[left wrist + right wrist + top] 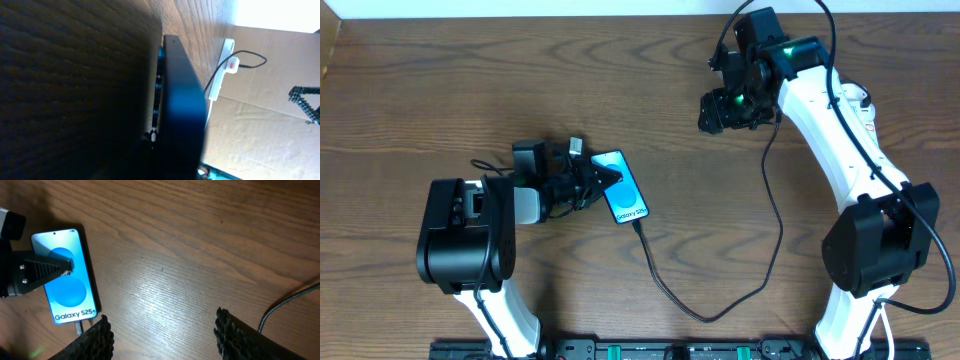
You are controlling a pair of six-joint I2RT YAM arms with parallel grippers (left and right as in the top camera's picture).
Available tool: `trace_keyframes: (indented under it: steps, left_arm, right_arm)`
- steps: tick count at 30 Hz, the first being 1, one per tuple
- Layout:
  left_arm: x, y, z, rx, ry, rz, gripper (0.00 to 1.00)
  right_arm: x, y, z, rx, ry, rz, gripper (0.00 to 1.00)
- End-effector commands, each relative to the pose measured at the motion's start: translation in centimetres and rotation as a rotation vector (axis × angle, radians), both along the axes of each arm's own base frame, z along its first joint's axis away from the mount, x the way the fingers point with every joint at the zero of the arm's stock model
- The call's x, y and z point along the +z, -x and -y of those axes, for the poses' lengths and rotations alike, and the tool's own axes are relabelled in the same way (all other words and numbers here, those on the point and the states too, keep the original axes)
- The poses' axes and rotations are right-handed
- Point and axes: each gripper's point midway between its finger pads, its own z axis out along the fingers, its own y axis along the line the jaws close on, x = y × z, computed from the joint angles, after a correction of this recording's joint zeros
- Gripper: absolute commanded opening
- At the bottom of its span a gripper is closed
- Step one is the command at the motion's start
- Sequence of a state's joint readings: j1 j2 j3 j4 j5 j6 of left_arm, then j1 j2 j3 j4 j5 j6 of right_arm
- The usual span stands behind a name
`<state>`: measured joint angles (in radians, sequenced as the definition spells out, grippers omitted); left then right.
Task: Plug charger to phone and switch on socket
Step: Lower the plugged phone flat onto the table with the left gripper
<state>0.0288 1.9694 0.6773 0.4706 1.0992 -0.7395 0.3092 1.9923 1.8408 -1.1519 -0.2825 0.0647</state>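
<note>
The phone (pixel 623 190) lies on the wooden table with its blue "Galaxy S25+" screen (pixel 65 277) facing up. My left gripper (pixel 604 178) is shut on the phone's edge, one finger (pixel 42 269) lying across the screen. Seen edge-on, the phone (pixel 182 100) fills the middle of the left wrist view. The charger's black cable (pixel 660 280) runs from its plug tip (pixel 79 326) at the phone's lower end, loops near the front edge and rises toward my right arm. My right gripper (pixel 722 110) hovers open (pixel 162 332) over bare wood, right of the phone. The white socket (pixel 223 62) with a red mark shows in the left wrist and overhead views.
The right arm's white links (pixel 840 130) cross the right side of the table. A stretch of black cable (pixel 287 302) lies just right of my right fingers. Brown cardboard (pixel 260 125) stands beyond the table's edge in the left wrist view.
</note>
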Motion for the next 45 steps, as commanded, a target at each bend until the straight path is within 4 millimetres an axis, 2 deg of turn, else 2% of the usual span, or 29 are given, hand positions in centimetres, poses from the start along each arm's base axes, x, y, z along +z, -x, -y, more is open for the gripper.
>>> trace_keyframes:
  steps: [1, 6, 15, 20, 26, 33, 45]
  left_arm:
    - [-0.1, 0.1, 0.1, -0.003, 0.007, -0.008, 0.13]
    - [-0.1, 0.1, 0.1, -0.004, 0.007, -0.008, 0.13]
    - [-0.1, 0.1, 0.1, 0.001, 0.011, -0.017, 0.24]
    - [-0.1, 0.0, 0.1, 0.003, 0.009, -0.017, 0.42]
    - [-0.3, -0.1, -0.1, 0.013, -0.003, -0.018, 0.46]
    - [-0.3, -0.2, -0.3, 0.02, -0.004, -0.018, 0.6]
    - [-1.1, -0.3, -1.6, 0.061, -0.038, -0.049, 0.66]
  right_arm:
    - [0.5, 0.1, -0.2, -0.003, -0.001, 0.008, 0.65]
    - [0.5, 0.1, -0.2, -0.003, -0.001, 0.008, 0.65]
    - [0.4, 0.3, -0.1, -0.003, 0.001, 0.0, 0.65]
    - [0.4, 0.3, -0.1, -0.003, 0.001, 0.0, 0.65]
    - [0.4, 0.4, -0.1, -0.003, 0.002, -0.002, 0.65]
    - [0.4, 0.4, -0.1, -0.003, 0.002, -0.002, 0.65]
    - [0.4, 0.4, -0.1, -0.003, 0.002, -0.002, 0.66]
